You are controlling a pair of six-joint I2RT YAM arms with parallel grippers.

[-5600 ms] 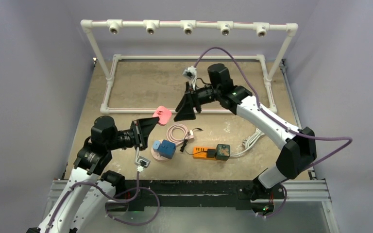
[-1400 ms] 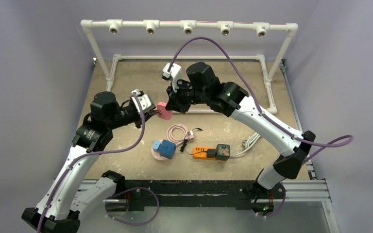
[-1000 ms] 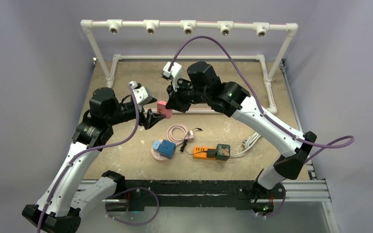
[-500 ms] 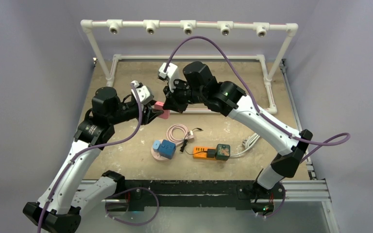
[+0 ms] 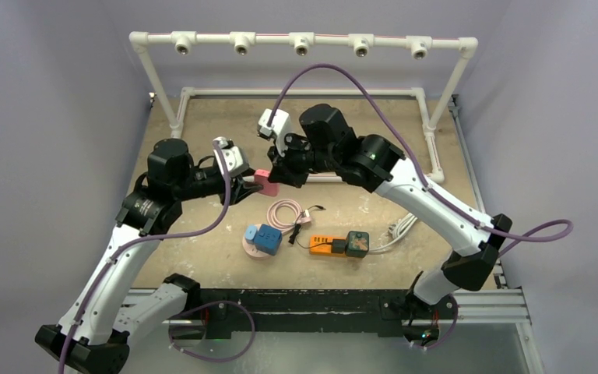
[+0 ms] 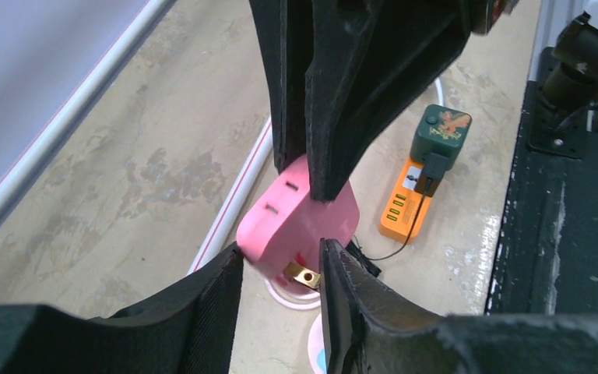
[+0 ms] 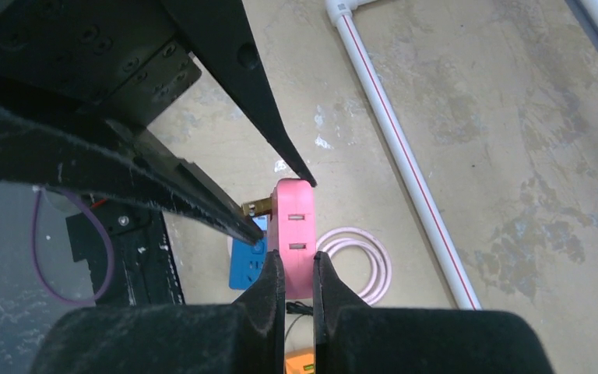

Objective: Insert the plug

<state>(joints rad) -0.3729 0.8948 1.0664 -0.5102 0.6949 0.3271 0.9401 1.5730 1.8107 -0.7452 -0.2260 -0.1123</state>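
Near table edge, 6 o'clock: blue adapter (image 5: 263, 239) on a round pink base. Orange power strip (image 5: 323, 245) is just at its 3 o'clock, with a green cube charger (image 5: 357, 242) touching the strip's right end. Pink coiled cable (image 5: 284, 212) lies flat at 12 o'clock from the adapter.

Beyond the coil at 11 o'clock, the pink plug (image 6: 280, 222) is held off the table between both arms. Left gripper (image 5: 247, 188) reaches in from 9 o'clock, jaws narrow, closed on the plug's lower end. A brass prong (image 6: 302, 273) shows between its fingers. Right gripper (image 7: 294, 261) comes from 3 o'clock, pinched tight on the plug's other end.

White pipe frame (image 5: 304, 42) stands along the far edge, 12 o'clock.
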